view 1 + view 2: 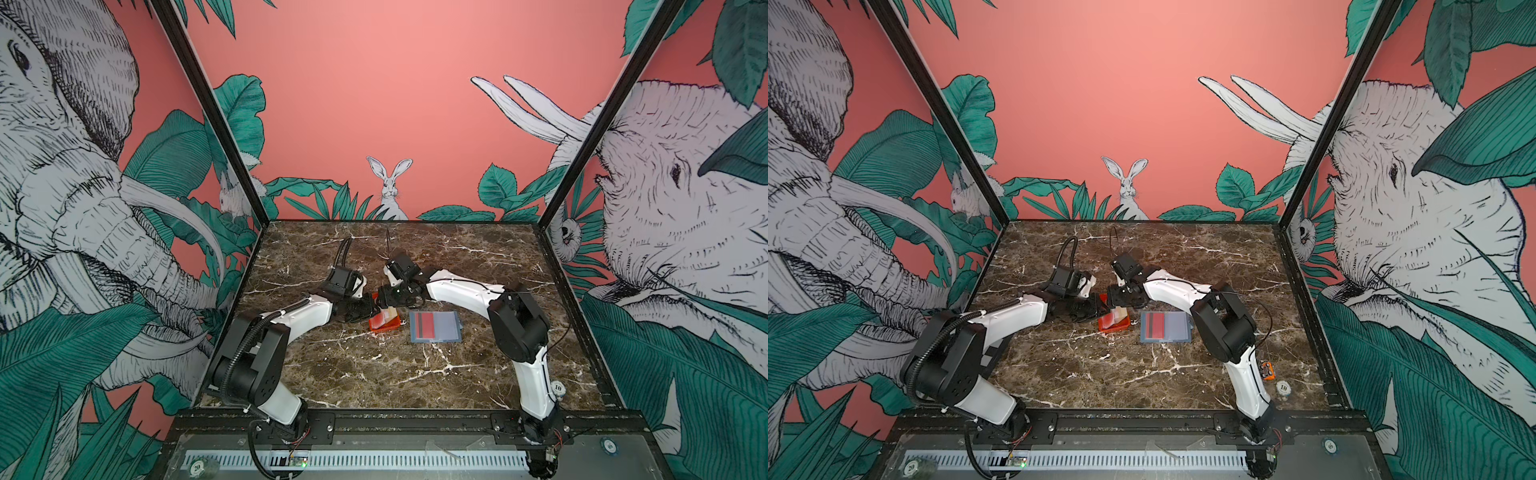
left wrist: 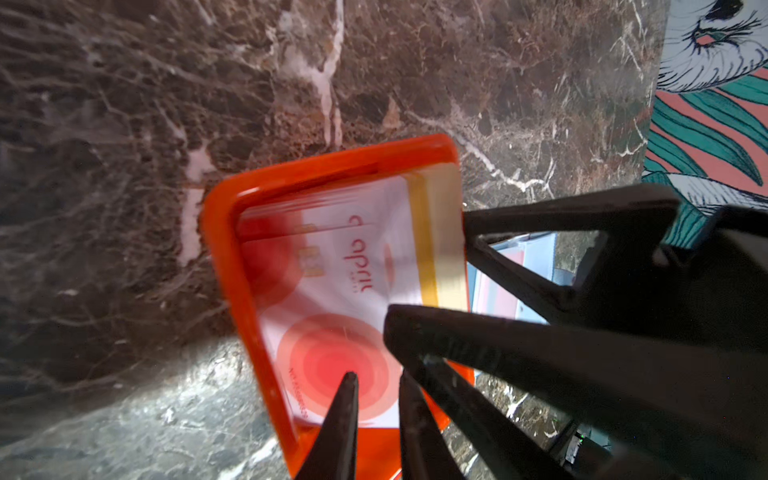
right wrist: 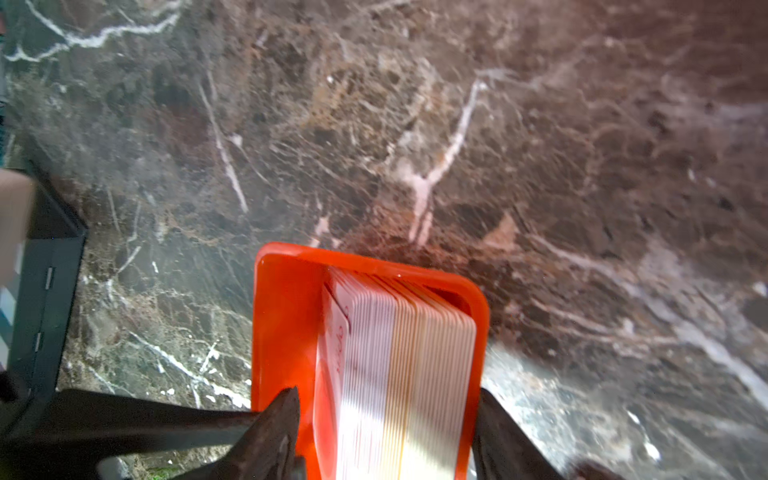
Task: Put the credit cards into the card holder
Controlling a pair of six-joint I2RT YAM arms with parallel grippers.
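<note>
The credit cards [image 1: 384, 318] stand as a stack on edge in a small orange tray [image 1: 395, 326] at mid-table. In the left wrist view the front card [image 2: 332, 357] is white with a red-pink circle. My left gripper [image 2: 378, 376] has its tips on that card's face, a narrow empty gap between them. My right gripper [image 3: 388, 409] is open wide and straddles the stack [image 3: 399, 353]: one finger stands inside the tray [image 3: 282, 332], the other outside its wall. The card holder [image 1: 446, 326] lies open and flat to the tray's right, a red card [image 1: 424, 326] in one sleeve.
Both arms meet over the tray [image 1: 1121, 327] from either side. A white chip [image 1: 1283, 387] and a small orange object [image 1: 1266, 370] lie by the right arm's base. Printed walls enclose the marble table [image 1: 374, 374] on three sides.
</note>
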